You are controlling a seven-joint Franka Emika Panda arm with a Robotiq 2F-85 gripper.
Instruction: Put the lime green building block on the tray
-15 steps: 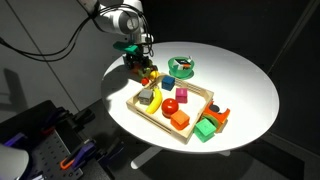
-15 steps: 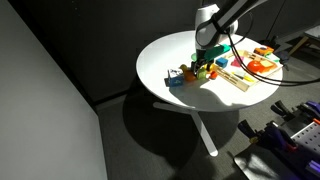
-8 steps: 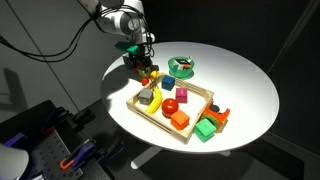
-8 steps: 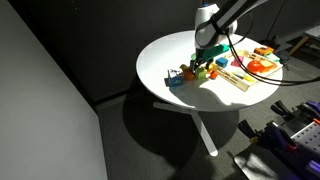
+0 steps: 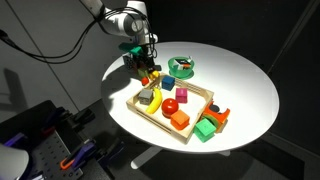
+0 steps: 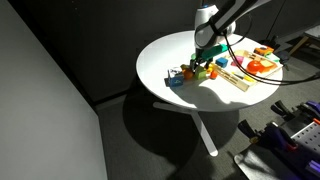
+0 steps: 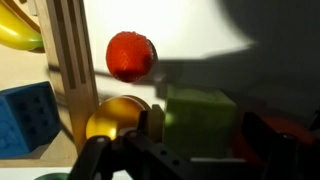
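The lime green building block [image 7: 200, 120] fills the lower middle of the wrist view, between my two fingers. My gripper [image 7: 202, 128] is just starting to close on it, low over the white table and just outside the tray's near corner. The tray is light wood with a low rim [image 7: 68, 75]. It holds a banana, a red ball, an orange cube and a blue block, and shows in both exterior views [image 5: 200, 95] [image 6: 240, 82]. The gripper [image 5: 141, 62] [image 6: 206, 58] partly hides the block in both exterior views.
A red ball [image 7: 131, 55] and a yellow ball [image 7: 112, 118] lie on the table close to the block. A blue block [image 7: 25, 115] sits inside the tray. A round green dish [image 5: 182, 65] stands behind the tray. Green and orange blocks [image 5: 210, 124] lie off its far end.
The gripper has shifted only very slightly over the block cluster. Nothing else has visibly moved.
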